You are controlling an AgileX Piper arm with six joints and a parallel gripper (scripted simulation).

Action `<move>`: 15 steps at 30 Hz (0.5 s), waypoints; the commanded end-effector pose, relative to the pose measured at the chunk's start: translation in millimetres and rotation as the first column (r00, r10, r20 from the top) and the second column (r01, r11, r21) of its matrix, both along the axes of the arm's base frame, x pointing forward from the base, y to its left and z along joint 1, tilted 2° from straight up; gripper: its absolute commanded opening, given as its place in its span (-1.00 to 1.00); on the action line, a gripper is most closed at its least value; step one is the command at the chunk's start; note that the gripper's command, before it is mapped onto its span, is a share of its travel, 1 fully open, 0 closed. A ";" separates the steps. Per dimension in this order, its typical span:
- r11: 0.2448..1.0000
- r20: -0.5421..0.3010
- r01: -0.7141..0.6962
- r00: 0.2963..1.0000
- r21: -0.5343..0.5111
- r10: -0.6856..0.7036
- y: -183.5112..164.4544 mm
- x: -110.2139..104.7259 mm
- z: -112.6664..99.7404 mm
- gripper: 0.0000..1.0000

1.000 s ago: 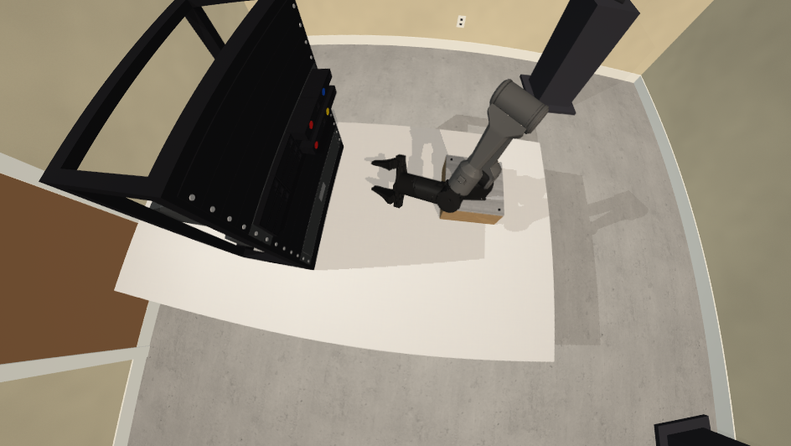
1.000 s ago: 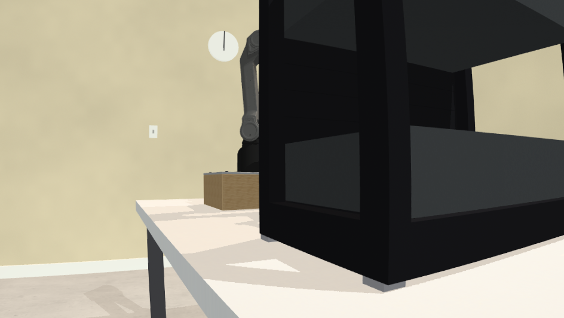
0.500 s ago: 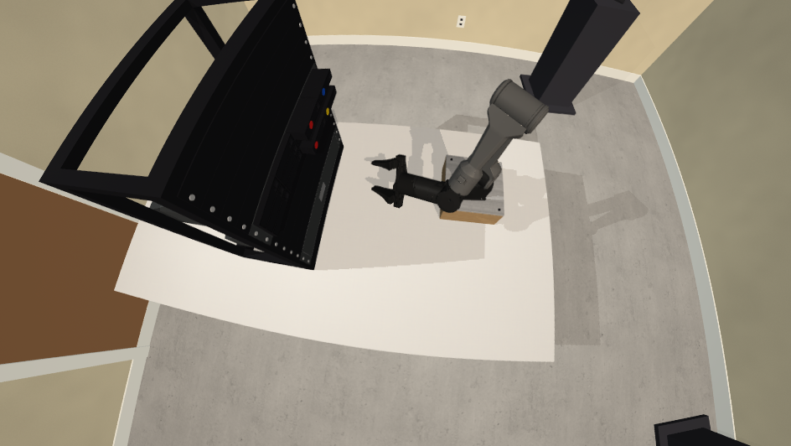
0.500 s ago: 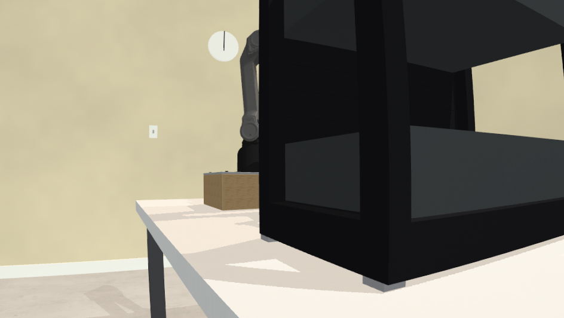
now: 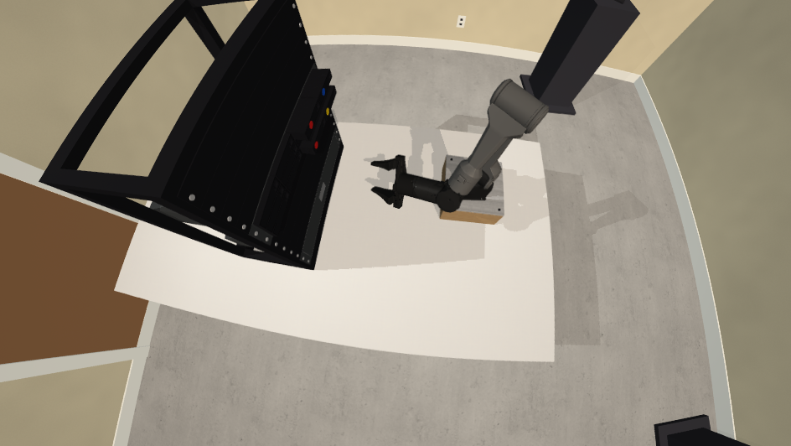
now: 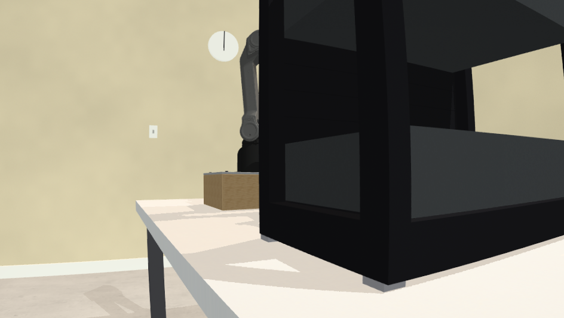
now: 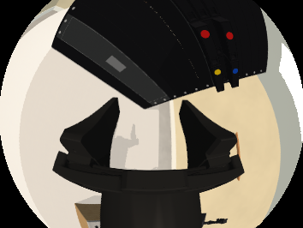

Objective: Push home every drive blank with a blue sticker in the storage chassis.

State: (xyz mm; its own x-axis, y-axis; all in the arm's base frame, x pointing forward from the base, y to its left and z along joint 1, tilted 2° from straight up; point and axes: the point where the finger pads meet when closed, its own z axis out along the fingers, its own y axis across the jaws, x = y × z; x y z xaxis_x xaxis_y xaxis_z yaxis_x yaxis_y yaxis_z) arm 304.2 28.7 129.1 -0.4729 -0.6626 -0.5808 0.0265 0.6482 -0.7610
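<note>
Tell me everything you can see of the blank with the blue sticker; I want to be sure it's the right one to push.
The blue-sticker blank is a narrow black bar standing proud of the rack's dark front. Its round blue sticker sits on its face. The yellow-sticker blank stands beside it, and two red-sticker blanks stand further along the front in the top view. It looks like matte black plastic or metal. Nothing touches it: the open gripper hangs apart from the rack.
</note>
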 end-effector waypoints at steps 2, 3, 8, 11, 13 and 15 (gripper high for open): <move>0.999 0.007 -0.010 1.000 0.032 0.010 3.6 3.1 1.2 1.00; 0.999 0.008 -0.015 1.000 0.046 0.015 5.2 4.3 1.1 1.00; 0.991 0.017 -0.045 0.999 0.122 0.043 14.1 11.1 1.4 1.00; 0.983 0.023 -0.064 0.998 0.172 0.061 20.0 15.4 2.1 1.00; 0.970 0.029 -0.087 0.996 0.228 0.083 26.8 20.0 3.4 1.00; 0.951 0.037 -0.112 0.994 0.288 0.106 34.4 24.9 5.4 1.00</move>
